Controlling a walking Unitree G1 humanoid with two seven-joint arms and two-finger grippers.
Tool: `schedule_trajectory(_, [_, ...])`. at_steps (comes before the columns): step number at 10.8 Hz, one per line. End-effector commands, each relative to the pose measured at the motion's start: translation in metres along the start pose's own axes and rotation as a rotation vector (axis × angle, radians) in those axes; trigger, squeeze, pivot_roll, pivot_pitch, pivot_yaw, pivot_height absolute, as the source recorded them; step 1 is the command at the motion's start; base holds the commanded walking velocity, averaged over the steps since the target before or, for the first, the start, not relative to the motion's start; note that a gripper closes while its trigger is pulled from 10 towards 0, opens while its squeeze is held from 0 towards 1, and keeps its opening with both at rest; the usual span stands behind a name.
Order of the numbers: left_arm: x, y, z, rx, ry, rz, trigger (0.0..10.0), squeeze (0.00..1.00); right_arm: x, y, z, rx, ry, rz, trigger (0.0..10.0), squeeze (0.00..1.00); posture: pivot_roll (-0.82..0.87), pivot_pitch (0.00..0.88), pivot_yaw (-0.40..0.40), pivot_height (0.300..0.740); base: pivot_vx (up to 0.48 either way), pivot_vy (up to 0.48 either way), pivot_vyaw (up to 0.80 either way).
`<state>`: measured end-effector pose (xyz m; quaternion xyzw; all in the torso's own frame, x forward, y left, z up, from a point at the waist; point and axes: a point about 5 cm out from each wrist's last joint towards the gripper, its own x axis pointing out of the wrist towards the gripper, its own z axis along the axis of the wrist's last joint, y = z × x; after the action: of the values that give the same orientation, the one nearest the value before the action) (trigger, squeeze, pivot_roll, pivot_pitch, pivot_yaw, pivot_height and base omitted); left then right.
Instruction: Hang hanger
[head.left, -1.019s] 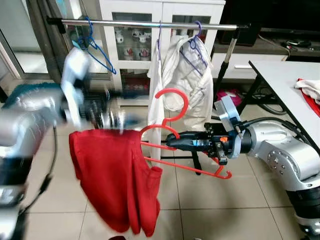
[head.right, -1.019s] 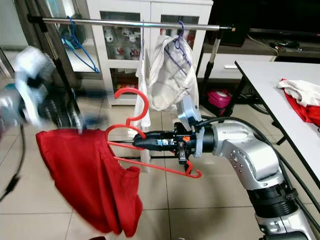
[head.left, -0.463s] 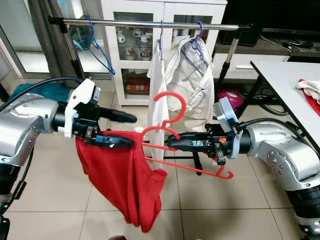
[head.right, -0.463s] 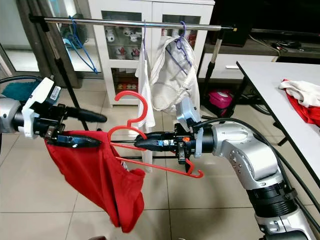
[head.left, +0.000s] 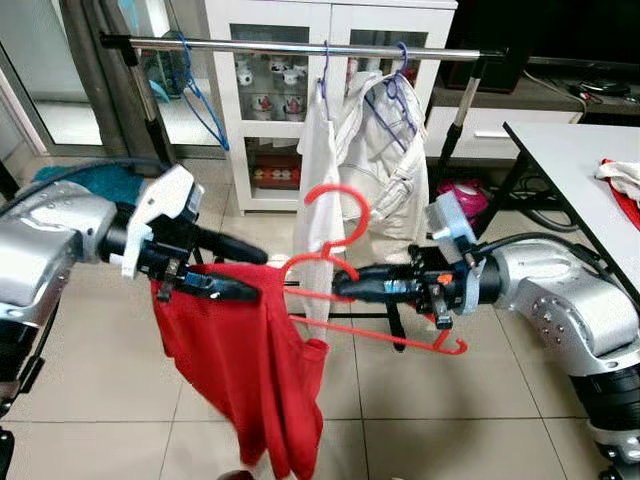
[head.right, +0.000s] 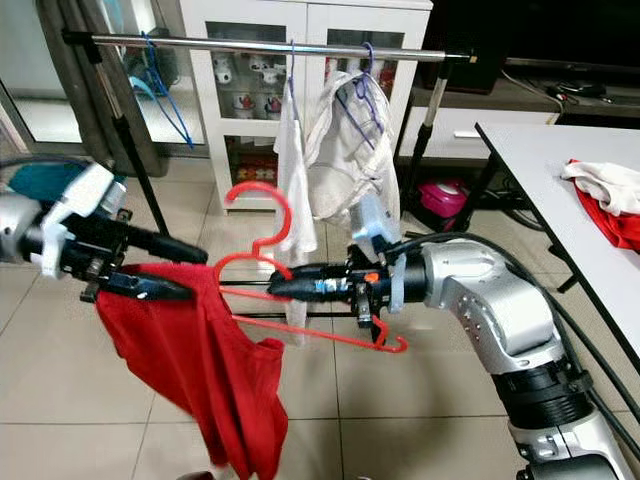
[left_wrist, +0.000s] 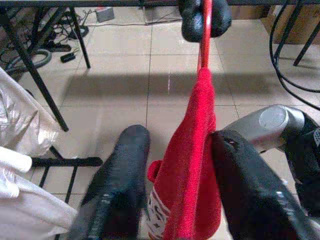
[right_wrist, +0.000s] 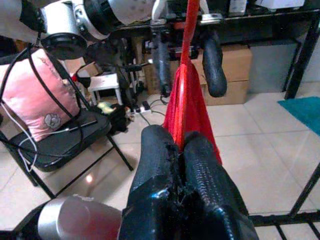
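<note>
Eye views: the red plastic hanger (head.left: 350, 300) was held level in mid-air below the silver metal clothes rail (head.left: 300, 46), with the right pincer (head.left: 345, 285) clamped on its frame and the red cloth garment (head.left: 250, 370) drooping from its left end, where the left pincer (head.left: 245, 275) stood. Left wrist view: that pincer's fingers (left_wrist: 117, 195) stood apart, the garment between them. Right wrist view: fingers (right_wrist: 200, 165) were pressed together on the hanger.

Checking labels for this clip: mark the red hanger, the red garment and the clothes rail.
red hanger (head.left: 345, 215), left eye view, on its hook.
red garment (head.left: 245, 370), left eye view, mid cloth.
clothes rail (head.left: 270, 45), left eye view, bare bar.
</note>
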<state>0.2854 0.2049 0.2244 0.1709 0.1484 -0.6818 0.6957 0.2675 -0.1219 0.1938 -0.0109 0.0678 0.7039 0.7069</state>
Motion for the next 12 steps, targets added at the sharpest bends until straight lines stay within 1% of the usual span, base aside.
schedule_trajectory(1, [0.0, 0.002, 0.004, 0.015, 0.021, -0.016, 0.0, 0.0, 0.0, 0.001, 0.01, -0.055, -0.007, 0.024, 10.0, 0.0, -0.04, 0.0, 0.013, 0.74, 0.0, 0.0, 0.0])
schedule_trajectory(5, [0.003, 0.007, 0.011, 0.013, -0.04, -0.029, 0.0, 0.0, 0.002, 0.0, 0.01, -0.081, 0.015, 0.039, 10.0, 0.0, -0.04, 0.0, 0.009, 0.74, 0.0, 0.0, 0.0])
schedule_trajectory(6, [0.004, 0.006, 0.009, 0.012, -0.037, -0.029, 0.0, 0.0, 0.002, 0.0, 0.01, -0.08, 0.015, 0.039, 10.0, 0.0, -0.04, 0.0, 0.009, 0.74, 0.0, 0.0, 0.0])
schedule_trajectory(8, [0.005, 0.003, 0.0, 0.02, 0.034, -0.031, 0.0, 0.0, 0.002, -0.002, 0.012, -0.076, 0.01, 0.033, 10.0, 0.0, -0.04, 0.0, -0.001, 0.74, 0.0, 0.0, 0.0])
schedule_trajectory(9, [0.005, 0.002, -0.002, 0.021, 0.044, -0.033, 0.0, 0.0, 0.002, -0.002, 0.012, -0.074, 0.008, 0.03, 10.0, 0.0, -0.04, 0.0, -0.002, 0.74, 0.0, 0.0, 0.0])
schedule_trajectory(10, [0.005, 0.002, -0.001, 0.017, 0.02, -0.029, 0.0, 0.0, 0.001, -0.003, 0.013, -0.068, 0.005, 0.028, 10.0, 0.0, -0.04, 0.0, -0.004, 0.74, 0.0, 0.0, 0.0])
schedule_trajectory(11, [0.002, 0.001, 0.003, -0.004, -0.03, -0.021, 0.0, 0.0, 0.001, -0.003, 0.013, -0.036, -0.005, 0.028, 10.0, 0.16, -0.05, 0.0, -0.004, 0.74, 0.0, 0.0, 0.0])
schedule_trajectory(12, [-0.001, 0.0, 0.003, -0.019, -0.058, -0.015, 0.0, 0.0, -0.002, -0.004, 0.014, -0.009, -0.014, 0.022, 10.0, 1.0, -0.05, 0.0, -0.004, 0.74, 0.0, 0.0, 0.0])
